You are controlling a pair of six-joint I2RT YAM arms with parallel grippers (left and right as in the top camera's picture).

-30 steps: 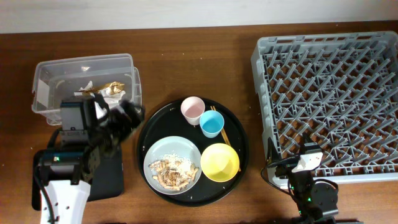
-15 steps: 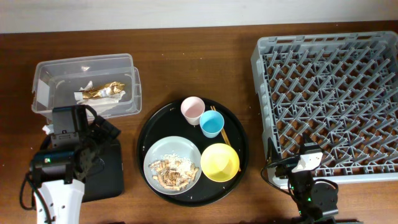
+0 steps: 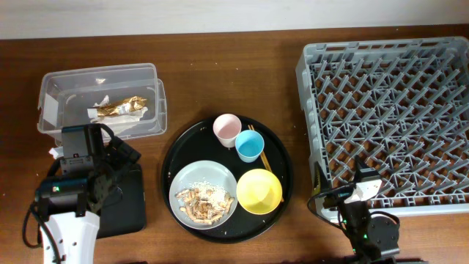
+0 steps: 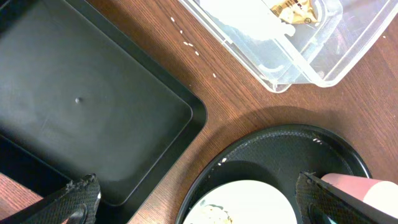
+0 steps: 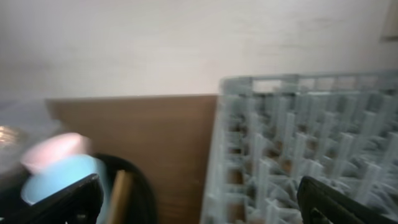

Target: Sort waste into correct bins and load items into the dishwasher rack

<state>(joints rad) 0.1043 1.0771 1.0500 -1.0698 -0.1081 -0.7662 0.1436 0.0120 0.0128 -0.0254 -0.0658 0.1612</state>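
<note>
1. A brown wooden worktop (image 3: 220,73) runs under a pale wall (image 3: 146,15).
2. One dishwasher rack (image 3: 381,45) stands at the right. One clear tub (image 3: 157,103) holds the gold wrapper (image 3: 117,107), and there is one shallow black tray (image 3: 124,205). One round tray (image 3: 282,158) carries a pink cup (image 3: 227,128), a blue cup (image 3: 249,145), a yellow bowl (image 3: 259,191), a grey plate (image 3: 183,180) with food scraps (image 3: 205,202), and chopsticks (image 3: 264,158).
3. The left tool (image 4: 199,199) and right tool (image 5: 199,199) are both spread wide and grip nothing.
4. The rack is cut off at the right, the left arm covers part of the shallow tray, and the right wrist view is blurred.

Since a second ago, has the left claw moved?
Yes. The left claw has pulled back from over the clear tub, toward the near table edge, and is now over the black tray.
</note>
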